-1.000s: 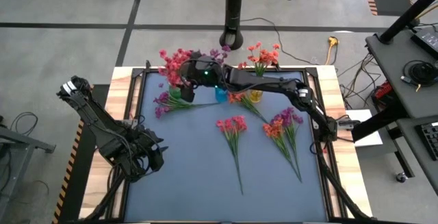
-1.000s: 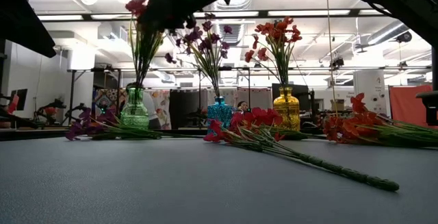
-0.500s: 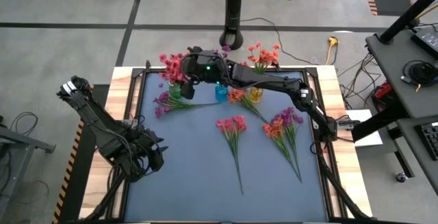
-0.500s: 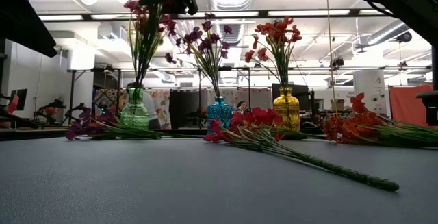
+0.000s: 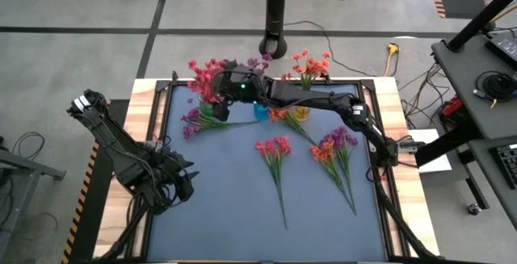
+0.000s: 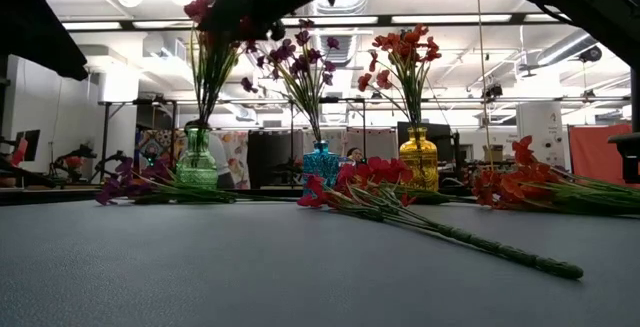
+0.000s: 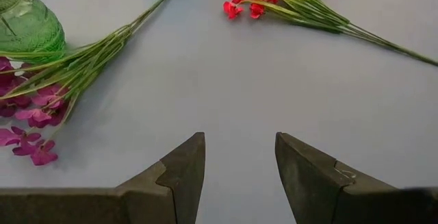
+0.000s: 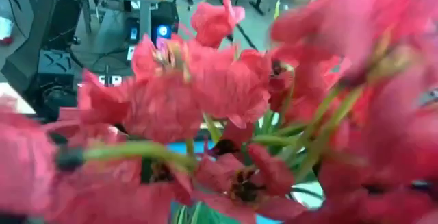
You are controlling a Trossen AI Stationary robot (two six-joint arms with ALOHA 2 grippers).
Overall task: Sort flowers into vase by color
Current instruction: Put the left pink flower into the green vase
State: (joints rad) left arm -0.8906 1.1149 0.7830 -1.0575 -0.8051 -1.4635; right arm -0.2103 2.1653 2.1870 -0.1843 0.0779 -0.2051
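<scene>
Standing in the green vase (image 6: 197, 157) at the table's far left, the pink-red flowers (image 5: 205, 77) fill the right wrist view with blurred petals (image 8: 205, 94), so the right gripper (image 5: 220, 106) reaching over that vase is masked but its fingers stand open. Purple blooms (image 6: 300, 57) rise from the blue vase (image 6: 322, 162), orange-red ones (image 6: 405, 47) from the yellow vase (image 6: 419, 159). A purple sprig (image 7: 41, 101) lies beside the green vase; a pink-red sprig (image 5: 275, 163) and mixed stems (image 5: 338, 155) lie mid-table. The left gripper (image 7: 236, 166) hovers part open and empty near the left edge.
</scene>
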